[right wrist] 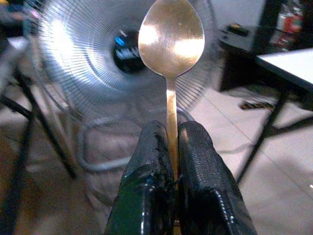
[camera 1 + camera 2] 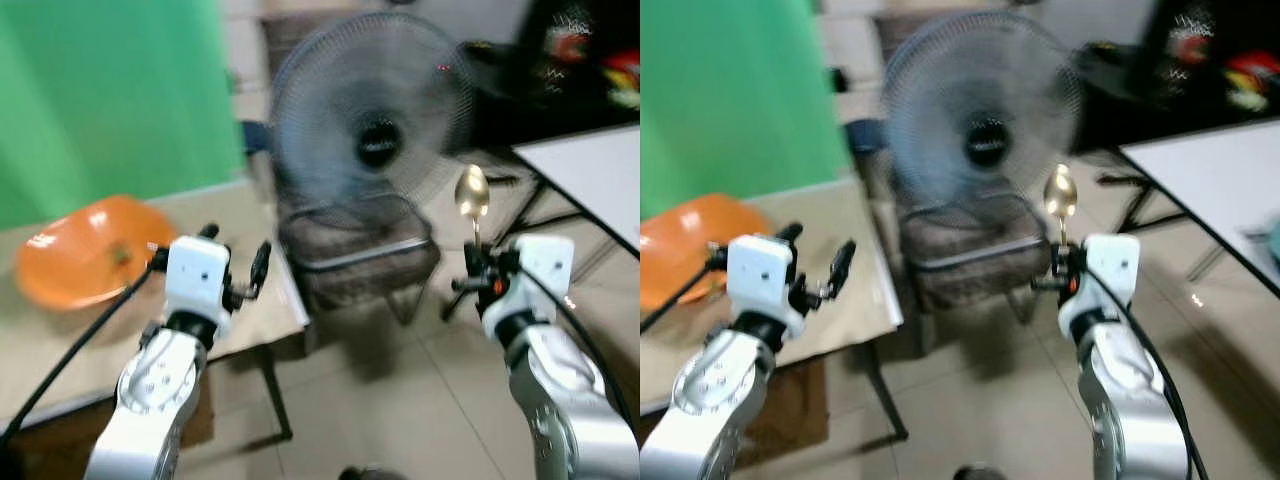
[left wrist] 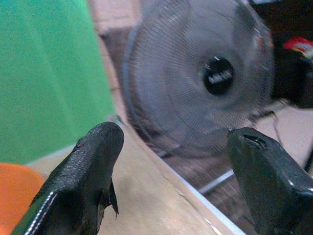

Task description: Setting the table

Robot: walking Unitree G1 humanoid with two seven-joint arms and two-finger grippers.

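Head views blurred. Right tool (image 2: 476,262) at about 4 o'clock in the head view, raised over the tiled floor (image 2: 400,400), fingers pinched tight on the handle of a gold spoon (image 1: 171,36); the spoon stands upright, bowl up, sticking out past the fingertips, its bowl in line with the fan beyond. Left tool (image 2: 235,262) at about 8 o'clock, spread wide with nothing between its fingers (image 3: 83,181), held over the near-right edge of the tan counter (image 2: 250,220). An orange bowl (image 2: 85,250) sits on that counter at 9 o'clock, to the left of the left tool and apart from it. A large grey pedestal fan (image 2: 375,120) at 12 o'clock, straight ahead between the two arms, with a dark chair (image 2: 355,250) just in front of it on the floor, right of the counter's edge. Green wall panel (image 2: 110,95) at 10 to 11 o'clock behind the counter. A second, white counter (image 2: 590,175) at 2 to 3 o'clock, well apart from the right tool, its black legs down on the floor. Dark clutter at the top right is too blurred to name.
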